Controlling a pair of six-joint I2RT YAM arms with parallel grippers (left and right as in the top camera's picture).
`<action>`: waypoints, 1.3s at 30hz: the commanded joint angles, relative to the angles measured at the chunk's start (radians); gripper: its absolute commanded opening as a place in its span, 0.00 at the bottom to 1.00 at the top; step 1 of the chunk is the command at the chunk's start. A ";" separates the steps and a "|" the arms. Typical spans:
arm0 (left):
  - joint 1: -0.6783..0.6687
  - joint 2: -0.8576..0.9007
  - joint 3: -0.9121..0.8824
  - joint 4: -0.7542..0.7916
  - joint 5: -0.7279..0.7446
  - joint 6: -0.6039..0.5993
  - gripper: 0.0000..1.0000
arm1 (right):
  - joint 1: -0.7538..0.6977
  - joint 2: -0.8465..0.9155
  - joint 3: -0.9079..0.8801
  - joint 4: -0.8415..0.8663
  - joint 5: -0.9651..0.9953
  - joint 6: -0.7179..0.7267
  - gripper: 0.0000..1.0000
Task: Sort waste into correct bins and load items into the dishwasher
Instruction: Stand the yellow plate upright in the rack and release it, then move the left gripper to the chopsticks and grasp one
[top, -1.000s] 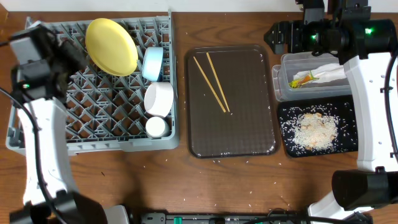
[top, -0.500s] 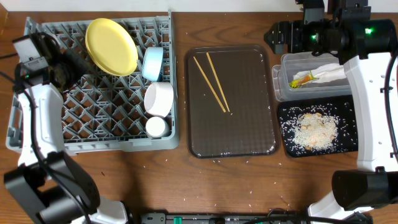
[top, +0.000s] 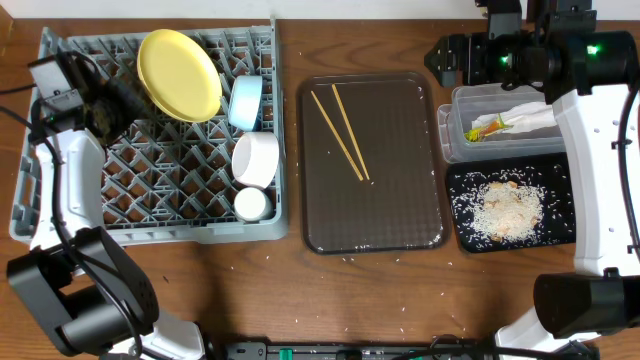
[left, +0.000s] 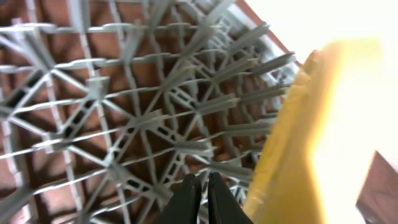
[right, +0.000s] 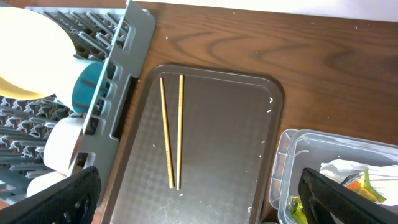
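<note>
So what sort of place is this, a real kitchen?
Probably a staged tabletop test bench, not a kitchen: a grey dish rack stands in for a dishwasher on a wooden table, with chopsticks lying on a brown tray.

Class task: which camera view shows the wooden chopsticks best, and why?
The right wrist view: the chopsticks lie large and whole on the brown tray. The overhead view shows them whole but smaller; the left wrist view shows none of them.

Yellow plate (top: 179, 74), grey lattice rack (top: 150, 190)
</note>
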 joint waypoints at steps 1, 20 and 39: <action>-0.027 0.001 -0.002 0.024 0.045 0.004 0.08 | 0.008 -0.002 0.011 -0.002 0.003 0.003 0.99; -0.056 -0.048 -0.002 0.039 0.123 0.009 0.08 | 0.008 -0.002 0.011 -0.002 0.003 0.003 0.99; -0.743 -0.202 -0.002 -0.126 -0.440 -0.112 0.09 | 0.008 -0.002 0.011 -0.002 0.003 0.003 0.99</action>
